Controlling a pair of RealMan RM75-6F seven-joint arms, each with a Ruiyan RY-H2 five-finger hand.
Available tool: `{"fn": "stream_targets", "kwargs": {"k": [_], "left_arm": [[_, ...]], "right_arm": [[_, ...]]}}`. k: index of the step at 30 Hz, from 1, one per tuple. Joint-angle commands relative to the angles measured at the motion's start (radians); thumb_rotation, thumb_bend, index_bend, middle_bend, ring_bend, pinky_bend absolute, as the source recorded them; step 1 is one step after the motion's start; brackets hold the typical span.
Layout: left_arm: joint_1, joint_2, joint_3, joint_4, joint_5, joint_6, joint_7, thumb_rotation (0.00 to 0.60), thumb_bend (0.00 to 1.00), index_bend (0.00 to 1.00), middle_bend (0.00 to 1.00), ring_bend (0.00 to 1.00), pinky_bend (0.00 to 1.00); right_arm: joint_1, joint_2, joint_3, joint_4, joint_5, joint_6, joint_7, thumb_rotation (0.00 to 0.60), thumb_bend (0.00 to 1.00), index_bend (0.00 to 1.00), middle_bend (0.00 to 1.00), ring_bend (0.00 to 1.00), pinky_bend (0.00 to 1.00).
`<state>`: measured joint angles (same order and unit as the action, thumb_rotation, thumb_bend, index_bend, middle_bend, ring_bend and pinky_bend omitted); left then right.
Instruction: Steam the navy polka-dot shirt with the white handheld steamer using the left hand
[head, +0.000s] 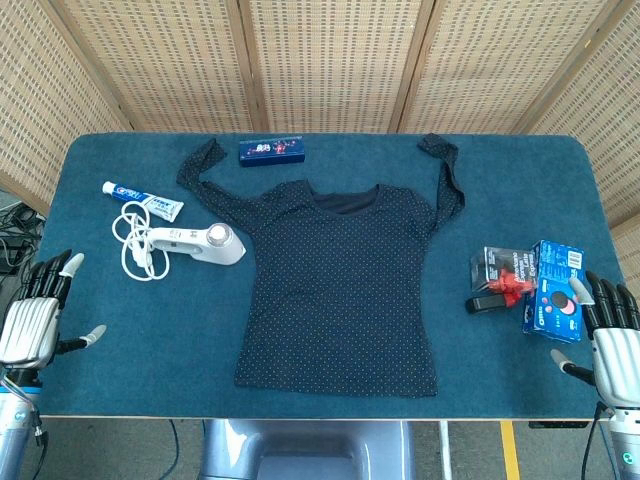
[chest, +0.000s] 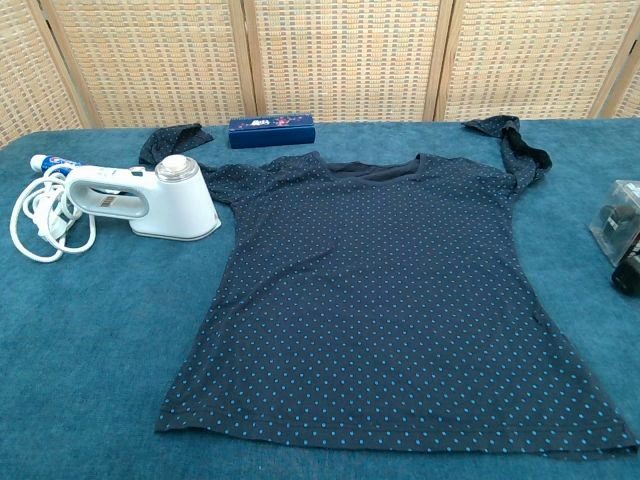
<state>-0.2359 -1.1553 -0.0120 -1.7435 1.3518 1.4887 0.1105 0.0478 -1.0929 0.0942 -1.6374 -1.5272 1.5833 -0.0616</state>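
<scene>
Navy polka-dot shirt (head: 340, 290) lies flat, front up, in the middle of the blue tabletop (head: 150, 350), sleeves angled toward the far edge. Left of the shirt, touching its shoulder, we see the white handheld steamer (head: 200, 242) on its side with its cord (head: 133, 245) coiled beside it; a toothpaste tube (head: 140, 197) lies beyond that. Behind the shirt's collar sits a dark blue box (head: 272, 151). Right of the shirt lie blue and clear packages (head: 530, 285). Our left hand (head: 35, 315) and right hand (head: 612, 335) hover above the near corners, fingers apart, holding nothing.
</scene>
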Motion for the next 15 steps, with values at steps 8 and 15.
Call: {"fn": "stream_targets", "kwargs": {"k": [8, 15], "left_arm": [[0.0, -0.006, -0.014, 0.028, 0.01, -0.025, -0.004, 0.6, 0.0, 0.0, 0.0, 0.0, 0.0], [-0.135, -0.095, -0.1, 0.202, -0.006, -0.185, -0.055, 0.6, 0.02, 0.0, 0.0, 0.0, 0.0]], "right_arm": [[-0.001, 0.002, -0.005, -0.008, 0.001, -0.009, -0.002, 0.6, 0.0, 0.01, 0.0, 0.0, 0.0], [0.005, 0.002, -0.008, -0.013, -0.008, -0.018, -0.004, 0.6, 0.0, 0.01, 0.0, 0.0, 0.0]]}}
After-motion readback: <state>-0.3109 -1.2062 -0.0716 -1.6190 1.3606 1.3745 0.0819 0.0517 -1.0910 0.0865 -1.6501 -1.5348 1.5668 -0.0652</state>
